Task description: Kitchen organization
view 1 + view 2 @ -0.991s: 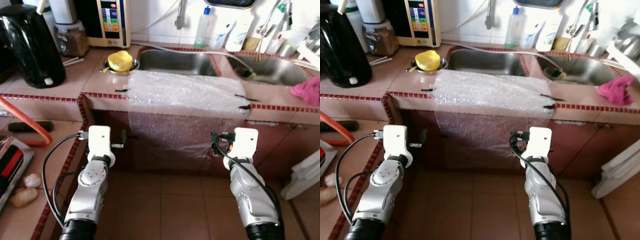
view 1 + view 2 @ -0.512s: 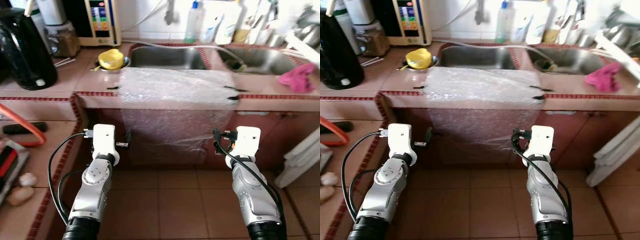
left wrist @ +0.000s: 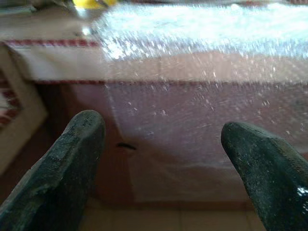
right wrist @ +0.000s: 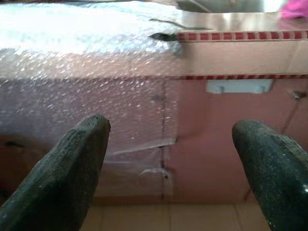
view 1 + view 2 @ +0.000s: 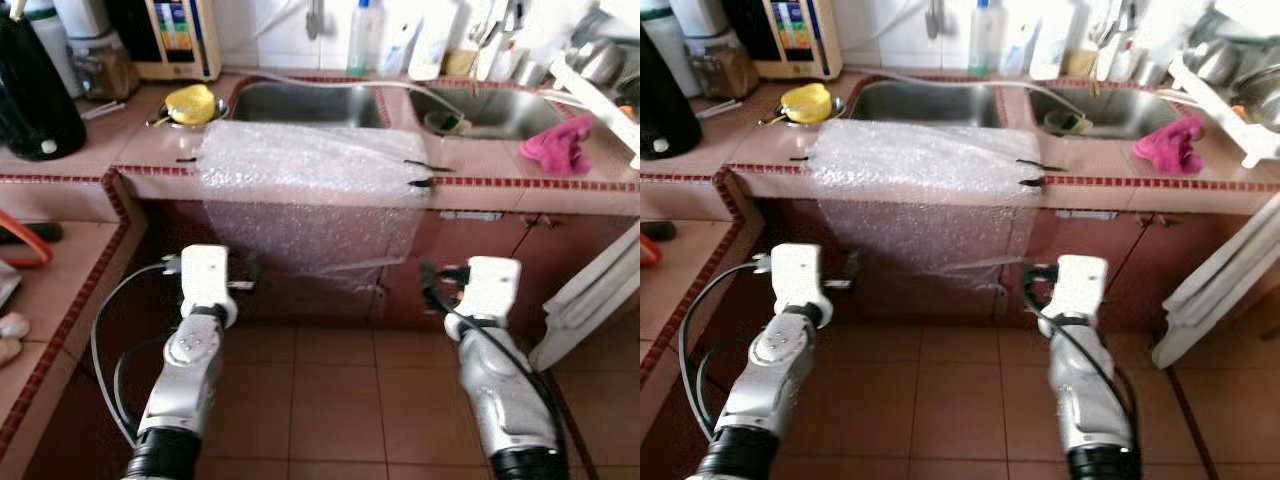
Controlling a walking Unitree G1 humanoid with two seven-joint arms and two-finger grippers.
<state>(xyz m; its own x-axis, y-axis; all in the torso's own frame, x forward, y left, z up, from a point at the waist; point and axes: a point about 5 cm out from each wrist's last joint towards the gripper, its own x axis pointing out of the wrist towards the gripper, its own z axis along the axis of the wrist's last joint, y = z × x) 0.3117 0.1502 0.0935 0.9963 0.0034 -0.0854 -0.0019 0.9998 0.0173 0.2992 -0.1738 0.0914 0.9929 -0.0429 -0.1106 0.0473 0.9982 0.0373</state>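
Facing bubble wrap (image 5: 310, 190) — labels seemingly unreadable.

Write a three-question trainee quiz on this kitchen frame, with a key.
1. True or false: the bubble wrap hangs over the counter's front edge.
2. What pink thing lies right of the sinks? A) cloth B) cup C) sponge
3. Fill in: both grippers' fingers are ____.

Key:
1. True; it drapes down over the cabinet.
2. A, the pink cloth.
3. Open: the left gripper and right gripper are spread, holding nothing.
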